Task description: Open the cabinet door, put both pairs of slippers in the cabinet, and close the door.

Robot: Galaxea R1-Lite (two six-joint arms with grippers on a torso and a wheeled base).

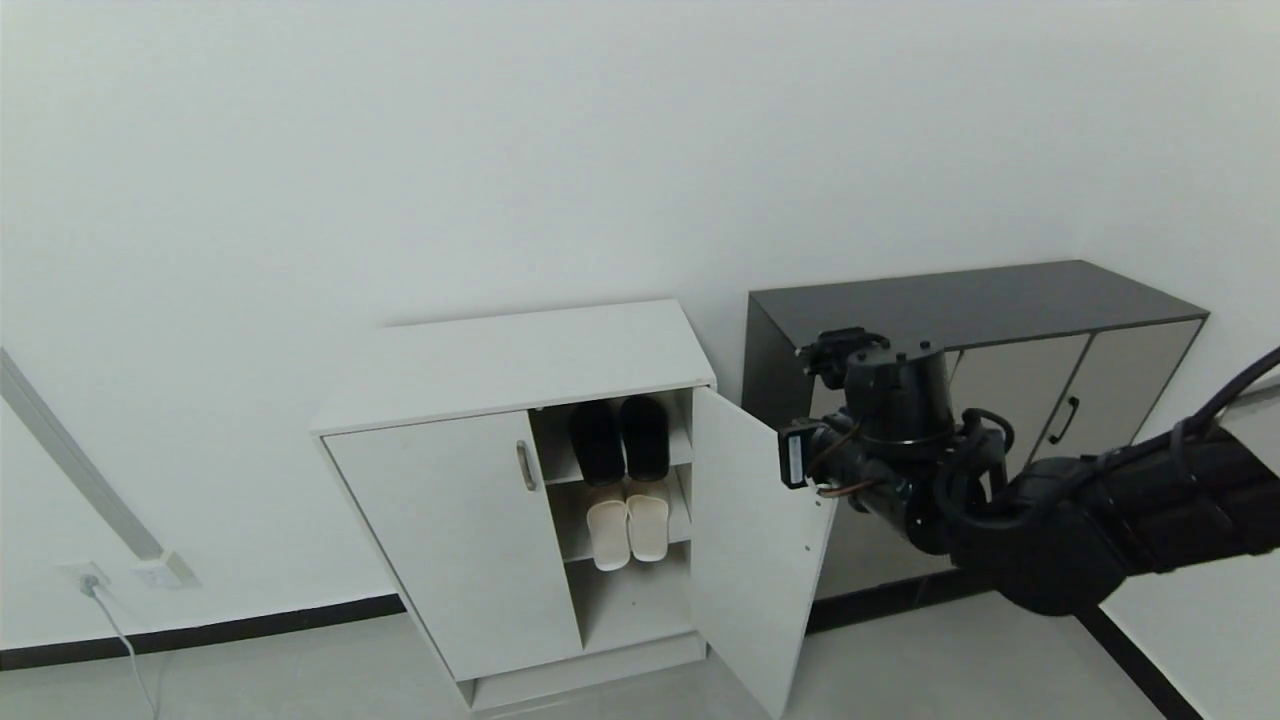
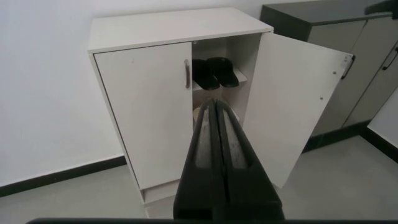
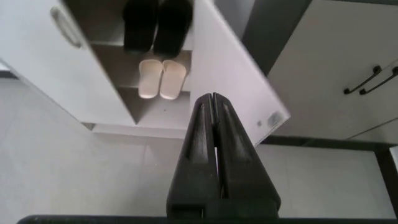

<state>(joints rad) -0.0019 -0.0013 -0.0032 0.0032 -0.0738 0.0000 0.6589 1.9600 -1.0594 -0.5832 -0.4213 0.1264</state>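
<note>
The white cabinet (image 1: 520,360) stands against the wall with its right door (image 1: 750,560) swung open and its left door (image 1: 460,540) closed. A black pair of slippers (image 1: 620,440) lies on the top shelf. A white pair of slippers (image 1: 628,525) lies on the shelf below. My right gripper (image 1: 797,455) is shut and empty at the open door's free edge, near its top corner. In the right wrist view its shut fingers (image 3: 213,98) hang over that door (image 3: 236,81). My left gripper (image 2: 216,101) is shut and empty, in front of the cabinet opening.
A dark cabinet (image 1: 1000,310) with grey doors stands just to the right of the open door, behind my right arm. A wall socket with a cable (image 1: 85,578) is at the far left. Bare grey floor (image 1: 300,680) lies in front of the white cabinet.
</note>
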